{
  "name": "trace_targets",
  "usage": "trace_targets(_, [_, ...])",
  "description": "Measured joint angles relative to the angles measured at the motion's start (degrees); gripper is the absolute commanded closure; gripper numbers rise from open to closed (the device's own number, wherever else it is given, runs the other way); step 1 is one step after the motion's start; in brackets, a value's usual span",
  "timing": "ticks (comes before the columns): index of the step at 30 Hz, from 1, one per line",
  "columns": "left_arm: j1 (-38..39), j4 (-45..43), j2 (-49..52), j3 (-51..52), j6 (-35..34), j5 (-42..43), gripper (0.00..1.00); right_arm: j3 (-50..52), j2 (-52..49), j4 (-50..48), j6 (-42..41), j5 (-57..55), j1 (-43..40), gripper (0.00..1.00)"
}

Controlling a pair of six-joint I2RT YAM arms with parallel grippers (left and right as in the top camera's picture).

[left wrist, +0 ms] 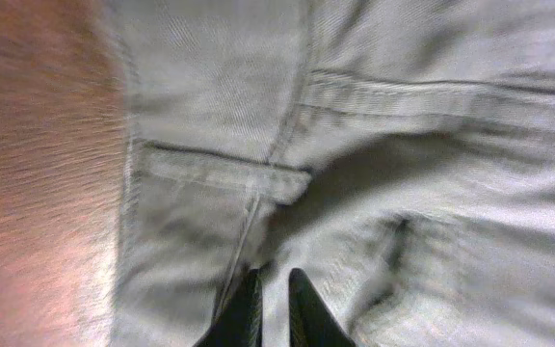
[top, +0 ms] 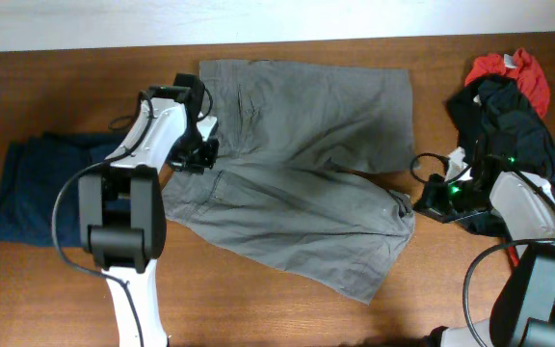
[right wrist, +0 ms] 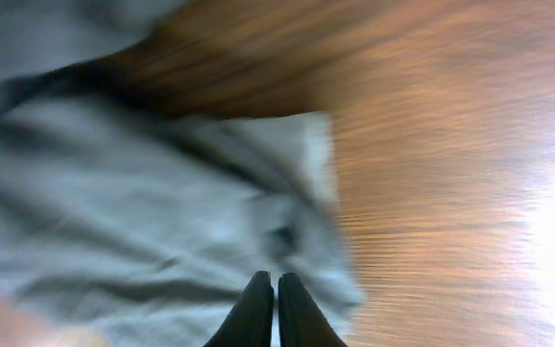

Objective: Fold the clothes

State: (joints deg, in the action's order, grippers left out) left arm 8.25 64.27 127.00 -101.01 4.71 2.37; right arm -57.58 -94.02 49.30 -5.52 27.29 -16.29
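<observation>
1. The shorts (top: 297, 183) lie spread flat on the centre of the desk (top: 258, 308). The waistband end points toward the left arm and both legs point toward the right arm.
2. The upper leg stops just short of the far edge of the desk. The lower leg angles toward the near edge, and its hem corner is near the right arm.
3. The cloth shows creases, and a shadowed fold runs between the two legs.
4. The left end effector (left wrist: 276, 310) is over the waistband end of the shorts, just inside the cloth edge. In the left wrist view, stitched seams and a flap edge lie ahead of the fingers (left wrist: 249, 313).
5. State of the left end effector: narrow, with a thin gap between the fingers. It cannot be told whether cloth is pinched in that gap.
6. The right end effector (right wrist: 276, 306) is at the hem corner of the lower leg, with bare desk to one side of it.
7. State of the right end effector: fingers pressed together, with no gap visible. It cannot be told whether cloth is caught between them.
8. A dark navy garment (top: 41, 188) lies folded at the left end of the desk, beside the left arm.
9. A heap of black and red garments (top: 509, 106) lies at the far right, apart from the shorts.
</observation>
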Motion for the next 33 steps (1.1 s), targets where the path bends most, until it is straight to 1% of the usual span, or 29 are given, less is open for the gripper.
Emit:
trace_targets(3, [0.07, -0.48, -3.82, -0.5, -0.04, 3.04, 0.86, 0.0, 0.0, -0.57, 2.49, 3.56, 2.14, 0.91])
trace_targets(5, [0.37, -1.16, -5.68, -1.25, 0.17, 5.18, 0.86, 0.0, -0.07, -2.16, 2.49, 3.08, 4.68, 0.91])
trace_targets(7, [1.03, -1.55, -6.34, -1.79, 0.26, 6.49, 0.86, 0.0, -0.33, -2.58, 0.74, -0.17, 7.06, 0.91])
trace_targets(11, [2.69, -1.55, -5.99, -1.86, 0.42, 8.02, 0.85, 0.33, -2.91, -2.69, -5.07, -11.67, 9.97, 0.91])
trace_targets(14, [3.13, -2.71, -5.84, -1.03, 0.68, 8.63, 0.84, 1.18, -5.7, -3.63, -8.22, -18.38, 9.14, 0.91])
trace_targets(17, [3.04, -4.63, -5.84, 1.62, 2.16, 8.83, 0.84, 1.36, -7.26, -5.27, -10.45, -20.65, 7.5, 0.91])
trace_targets(22, [2.93, -8.44, -5.77, 8.83, 3.48, 8.79, 0.85, 1.33, -7.26, -6.12, -12.5, -19.32, 4.15, 0.91])
trace_targets(25, [2.93, -10.38, -5.6, 12.94, 3.85, 8.63, 0.85, 1.33, -7.32, -6.4, -10.64, -15.47, 2.08, 0.91])
trace_targets(27, [2.93, -11.13, -5.57, 14.99, 4.07, 8.57, 0.85, 1.33, -7.43, -6.73, -6.86, -10.75, 1.11, 0.87])
trace_targets(28, [2.93, -11.43, -5.57, 15.47, 4.11, 8.66, 0.85, 1.33, -7.45, -6.75, -4.72, -8.02, 0.85, 0.82])
trace_targets(29, [2.93, -11.69, -5.64, 15.69, 4.17, 8.63, 0.85, 1.31, -7.48, -6.82, -2.64, -4.87, 0.76, 0.76])
trace_targets(32, [2.89, -11.98, -5.75, 16.02, 4.31, 8.79, 0.85, 1.09, -7.45, -7.19, 1.99, 1.79, 0.81, 0.63])
trace_targets(33, [2.89, -12.07, -5.81, 16.06, 4.31, 8.79, 0.85, 1.03, -7.45, -7.17, 2.71, 2.91, 0.85, 0.6])
